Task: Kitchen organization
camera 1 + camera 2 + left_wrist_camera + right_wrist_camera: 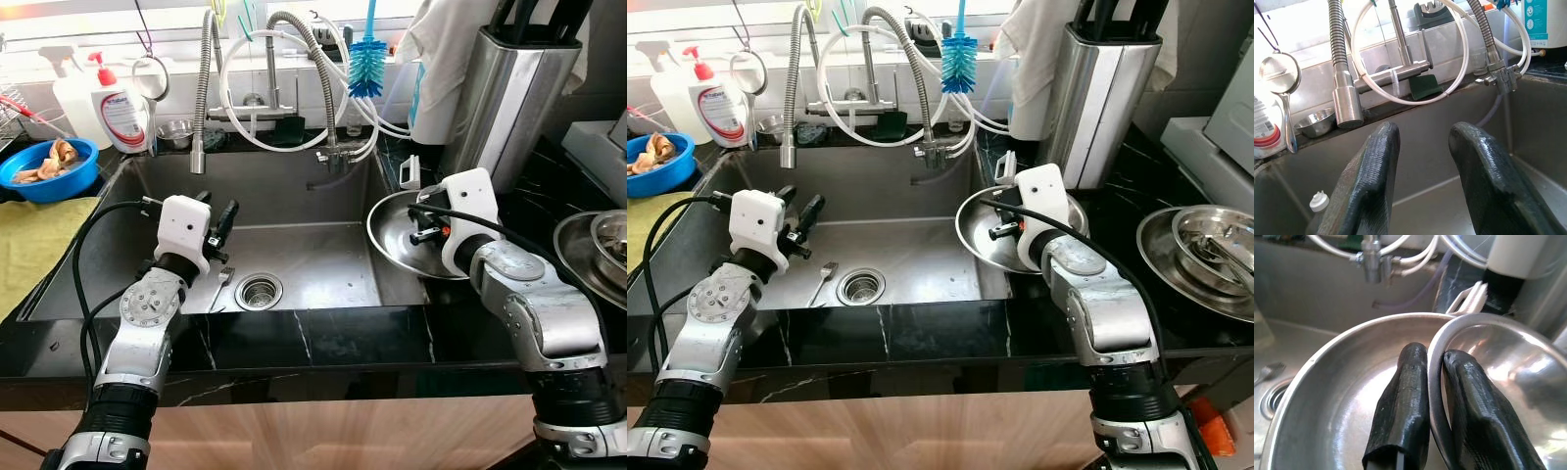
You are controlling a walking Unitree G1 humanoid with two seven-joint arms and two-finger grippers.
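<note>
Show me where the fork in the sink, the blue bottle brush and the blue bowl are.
fork (221, 284): left eye view, its handle near the drain.
blue bottle brush (367, 69): left eye view, its bristle head.
blue bowl (61, 179): left eye view, its front rim.

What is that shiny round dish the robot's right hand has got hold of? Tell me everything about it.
The round stainless-steel plate is shallow, polished and mirror-bright, seemingly empty. It tilts at the right edge of the steel sink, partly over the basin. The right hand pinches a steel rim between its two black fingers. The right wrist view shows two overlapping rims, so possibly two stacked plates.
</note>
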